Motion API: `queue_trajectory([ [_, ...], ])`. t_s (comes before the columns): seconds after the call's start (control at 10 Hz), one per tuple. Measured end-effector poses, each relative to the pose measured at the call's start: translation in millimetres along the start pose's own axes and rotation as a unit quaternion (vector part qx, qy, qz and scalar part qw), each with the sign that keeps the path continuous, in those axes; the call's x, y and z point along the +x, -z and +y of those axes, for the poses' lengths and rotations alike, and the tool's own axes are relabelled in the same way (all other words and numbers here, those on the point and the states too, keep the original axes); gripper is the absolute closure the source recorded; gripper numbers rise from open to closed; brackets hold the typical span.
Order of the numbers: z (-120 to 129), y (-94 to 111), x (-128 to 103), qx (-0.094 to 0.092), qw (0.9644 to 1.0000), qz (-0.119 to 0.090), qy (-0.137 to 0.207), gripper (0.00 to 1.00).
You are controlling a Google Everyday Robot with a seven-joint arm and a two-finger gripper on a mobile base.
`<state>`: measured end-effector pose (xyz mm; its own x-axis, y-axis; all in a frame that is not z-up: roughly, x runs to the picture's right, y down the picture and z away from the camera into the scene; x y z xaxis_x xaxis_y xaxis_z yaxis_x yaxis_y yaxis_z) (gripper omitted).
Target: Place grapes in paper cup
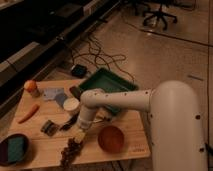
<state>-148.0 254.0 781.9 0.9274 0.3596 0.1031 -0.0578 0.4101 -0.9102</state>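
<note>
Holding the gripper (79,136) pinched fully closed at the far end of the grapes (71,151), trailing nearward left of the brown bowl (111,138).

A: Entry one, body?
B: Housing (177,125), white, rounded and smooth. It fills the lower right of the view.
A: Arm?
B: One arm (120,99), white. It runs roughly level from the housing toward the left, then bends at a rounded elbow (90,97) and turns downward.
A: Wrist?
B: Wrist section (85,119), near upright, pointing down and slightly leftward.
A: Pincer?
B: One pincer (79,136), at the arm's low end, just above the surface (45,145) and near its front edge. Fingers drawn together. Whether anything is gripped cannot be made out.
</note>
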Motion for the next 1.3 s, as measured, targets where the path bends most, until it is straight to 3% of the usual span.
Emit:
queue_trajectory([
  [0.2, 1, 13, -3, 0.003, 1.0000, 0.000, -0.007, 1.00],
  [0.3, 3, 29, -8, 0.011, 0.9999, 0.000, -0.010, 1.00],
  [0.6, 11, 92, -32, 0.041, 0.9990, 0.004, -0.015, 1.00],
  [0.8, 16, 144, -55, 0.062, 0.9980, 0.006, -0.009, 1.00],
  [1.3, 32, 244, -120, 0.115, 0.9928, 0.011, 0.029, 1.00],
])
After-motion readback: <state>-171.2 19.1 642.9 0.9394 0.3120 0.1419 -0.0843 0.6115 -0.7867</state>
